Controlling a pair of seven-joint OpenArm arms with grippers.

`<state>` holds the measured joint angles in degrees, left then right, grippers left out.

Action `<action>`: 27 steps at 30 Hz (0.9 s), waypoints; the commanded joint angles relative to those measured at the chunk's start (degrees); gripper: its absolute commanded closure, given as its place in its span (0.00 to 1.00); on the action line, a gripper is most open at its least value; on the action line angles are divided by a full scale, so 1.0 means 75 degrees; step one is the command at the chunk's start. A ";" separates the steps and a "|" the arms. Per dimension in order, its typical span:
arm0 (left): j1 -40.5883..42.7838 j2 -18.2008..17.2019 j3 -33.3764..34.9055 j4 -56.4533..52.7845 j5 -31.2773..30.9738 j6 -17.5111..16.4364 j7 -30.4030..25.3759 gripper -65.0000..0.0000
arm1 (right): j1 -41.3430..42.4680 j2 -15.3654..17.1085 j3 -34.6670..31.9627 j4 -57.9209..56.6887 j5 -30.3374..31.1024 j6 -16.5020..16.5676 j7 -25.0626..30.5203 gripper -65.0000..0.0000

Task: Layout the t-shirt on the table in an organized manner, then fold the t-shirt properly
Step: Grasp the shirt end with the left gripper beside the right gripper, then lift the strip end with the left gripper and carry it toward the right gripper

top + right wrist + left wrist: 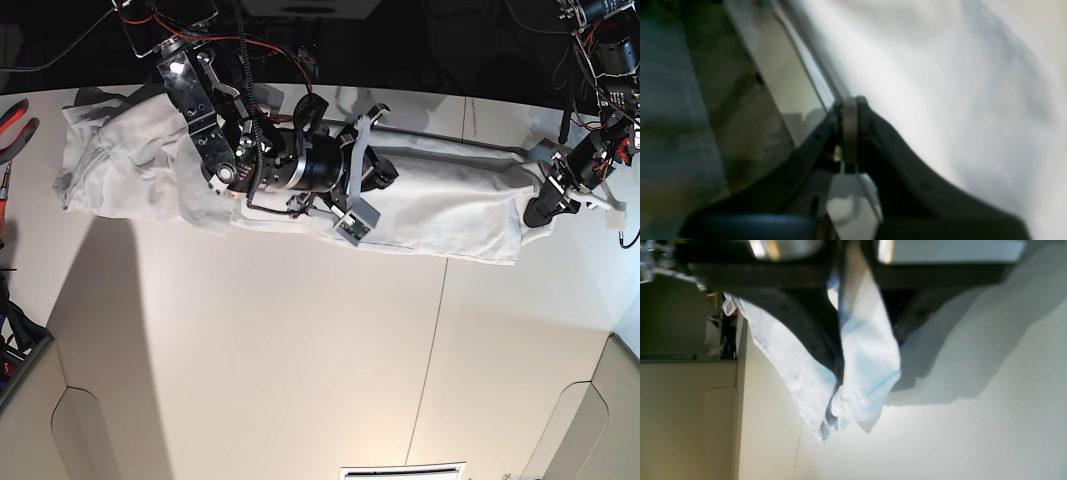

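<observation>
The shirt (440,205) is lying stretched along the table's (300,370) far edge — soft, light, wrinkling easily, best taken at hems. The left gripper (840,373) is pinching a fold at its right end; the right gripper (850,133) is shut above the cloth mid-shirt.
</observation>
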<state>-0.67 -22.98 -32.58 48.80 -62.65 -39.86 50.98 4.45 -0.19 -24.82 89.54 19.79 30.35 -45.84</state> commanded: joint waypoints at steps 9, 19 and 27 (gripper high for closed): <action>-0.0061 -0.0111 -0.0009 0.0085 -0.0134 -0.0019 0.0035 1.00 | 0.0565 -0.0085 0.0434 0.1961 0.0163 -0.0082 -0.0530 1.00; -0.0061 -0.0108 -0.0009 0.0085 -0.0440 -0.0019 0.0035 1.00 | -0.0332 -0.0082 0.1017 0.1918 0.0160 -0.0079 -0.0551 1.00; -0.0082 -0.0108 -0.0009 0.0085 -0.0761 -0.0019 0.0038 1.00 | -0.0807 -0.0082 0.1023 0.1177 0.0131 -0.0079 -0.0539 1.00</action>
<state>-0.62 -22.83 -32.58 48.77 -66.72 -39.68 51.48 -2.35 -0.36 -17.21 97.43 19.97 29.56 -51.03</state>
